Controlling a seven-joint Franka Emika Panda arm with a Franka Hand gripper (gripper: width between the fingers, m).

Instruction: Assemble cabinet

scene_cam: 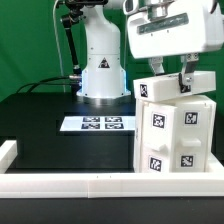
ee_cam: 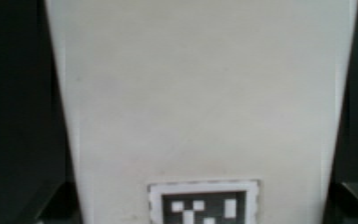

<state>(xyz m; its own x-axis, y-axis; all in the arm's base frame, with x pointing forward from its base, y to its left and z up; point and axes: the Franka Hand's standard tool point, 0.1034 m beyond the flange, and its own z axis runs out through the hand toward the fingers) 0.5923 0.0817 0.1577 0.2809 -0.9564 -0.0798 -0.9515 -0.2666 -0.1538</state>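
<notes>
The hand [scene_cam: 172,78] is closed on a white top panel [scene_cam: 158,89], with one finger set against each of its long sides. In the wrist view the panel [ee_cam: 194,90] fills the space between the two dark fingers, and a square black-and-white tag [ee_cam: 204,202] is seen at the bottom of the picture. The panel is held slightly tilted and lies directly on top of the cabinet [scene_cam: 176,135]. The cabinet is stood upright at the exterior view's right, on the black surface [scene_cam: 40,120], just behind the white border rail [scene_cam: 60,181]. Several tags are carried on its front faces. The marker board [scene_cam: 98,124] is located to the exterior view's left of the cabinet, in front of the arm's white base [scene_cam: 100,65].
</notes>
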